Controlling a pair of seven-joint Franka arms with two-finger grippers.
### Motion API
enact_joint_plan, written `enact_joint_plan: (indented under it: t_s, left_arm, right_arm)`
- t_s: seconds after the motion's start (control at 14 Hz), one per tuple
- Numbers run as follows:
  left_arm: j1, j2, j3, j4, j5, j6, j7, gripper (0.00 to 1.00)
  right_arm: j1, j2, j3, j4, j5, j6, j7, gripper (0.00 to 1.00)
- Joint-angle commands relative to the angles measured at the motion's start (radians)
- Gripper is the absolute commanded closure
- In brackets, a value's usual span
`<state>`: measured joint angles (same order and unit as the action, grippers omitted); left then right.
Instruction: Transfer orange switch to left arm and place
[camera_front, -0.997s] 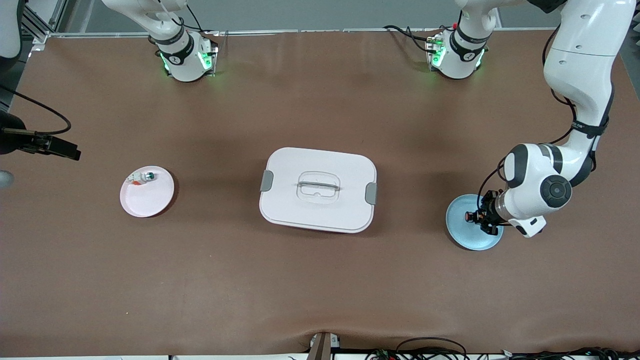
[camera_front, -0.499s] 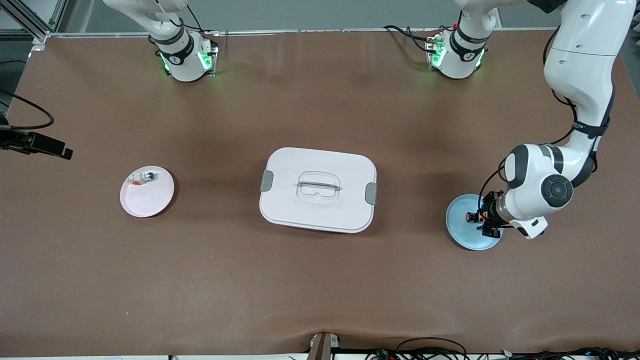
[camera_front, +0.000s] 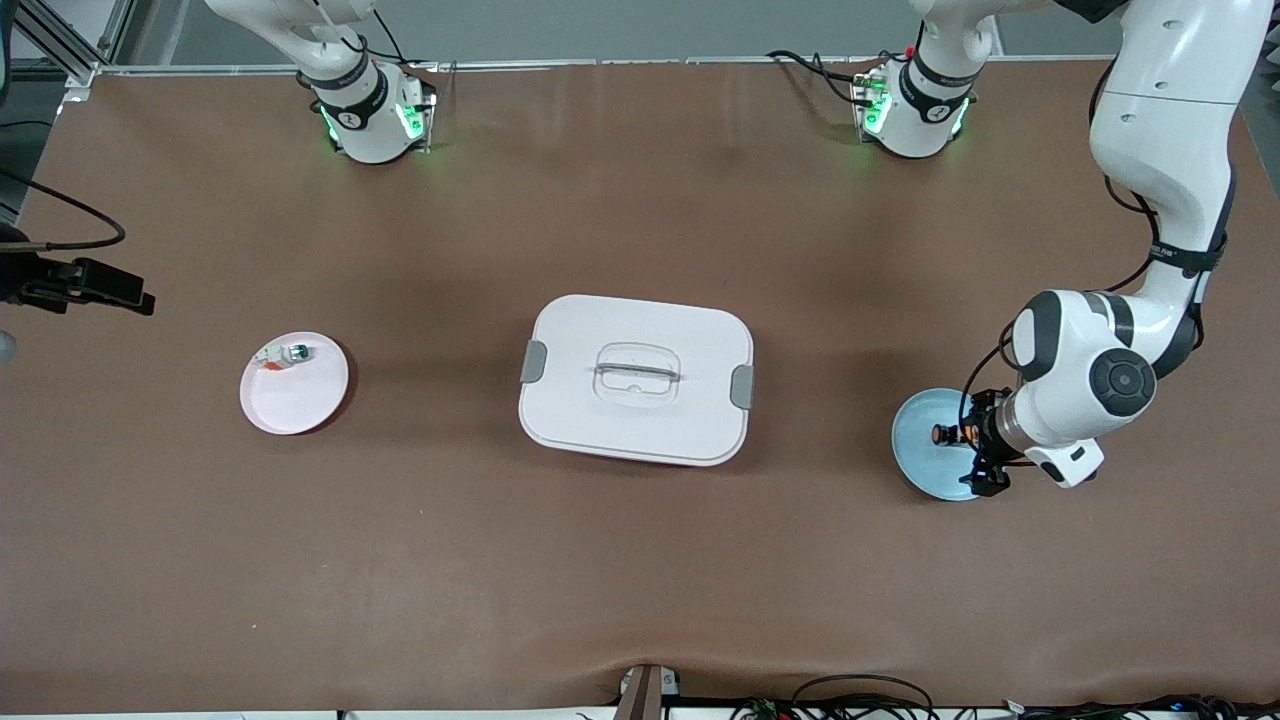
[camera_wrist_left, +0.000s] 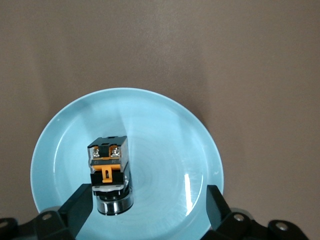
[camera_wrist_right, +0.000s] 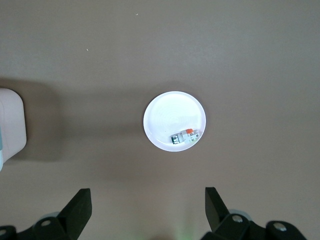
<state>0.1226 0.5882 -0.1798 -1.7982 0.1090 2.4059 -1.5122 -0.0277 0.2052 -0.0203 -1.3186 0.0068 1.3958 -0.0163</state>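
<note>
Front view, from the right arm's end of the table to the left arm's. The right gripper (camera_wrist_right: 145, 212), fingers spread and empty, is held high near the table edge at about 9 o'clock of the scene; that arm waits. Below it lies a round pink plate (camera_front: 300, 405) carrying a small white-and-green component (camera_front: 285, 354) at the plate's 11 o'clock. At centre stands the large white rounded-rectangular lidded box (camera_front: 635, 378) with grey side clips.

At 3 o'clock of the box, well apart from it, a round pale-blue plate (camera_front: 920, 445) is seen with the tiny black orange switch (camera_wrist_left: 108, 170) resting on it, slightly off the plate's centre. The left gripper (camera_wrist_left: 147, 207) is low over this plate, its jaws released and already lifted and drawn back off the switch, which lies free on the plate.

The step in hand is judged to be the retreat after the release at the destination plate. Next, the retreat is to be carried on until the gripper is well clear of the switch.
</note>
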Motion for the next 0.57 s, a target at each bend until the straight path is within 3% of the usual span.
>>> enact_joint_plan:
  t_s: [0.0,0.5]
  left_arm:
    - [0.009,-0.034,-0.004,-0.003,0.023,-0.071,0.013,0.0]
    - [-0.001,-0.163,0.01,-0.093,-0.045,-0.09,0.667,0.0]
  right_arm:
    - [-0.001,-0.02,0.002,-0.016,-0.016,0.005,-0.037,0.0]
    - [-0.003,-0.047,-0.001,-0.027,0.004,0.022,-0.024,0.0]
